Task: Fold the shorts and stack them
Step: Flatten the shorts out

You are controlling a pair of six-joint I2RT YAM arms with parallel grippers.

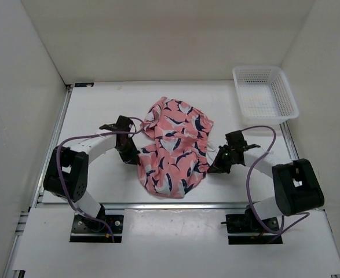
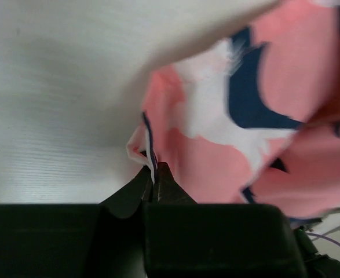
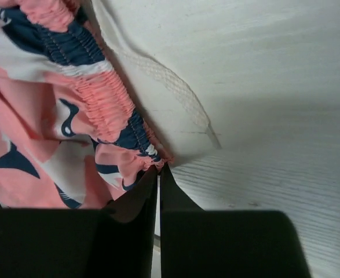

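The salmon-pink shorts (image 1: 172, 147) with navy-and-white sharks lie crumpled in the middle of the table between both arms. My left gripper (image 1: 129, 155) is at their left edge, shut on a thin fold of the hem (image 2: 149, 153). My right gripper (image 1: 215, 165) is at their right edge, shut on the gathered elastic waistband (image 3: 129, 124). The white drawstring (image 3: 170, 92) trails across the table beside the waistband. The shorts also fill the right of the left wrist view (image 2: 256, 116).
A white plastic mesh basket (image 1: 265, 92) stands at the back right corner of the table. White walls close in the table on the left, back and right. Purple cables loop off both arms.
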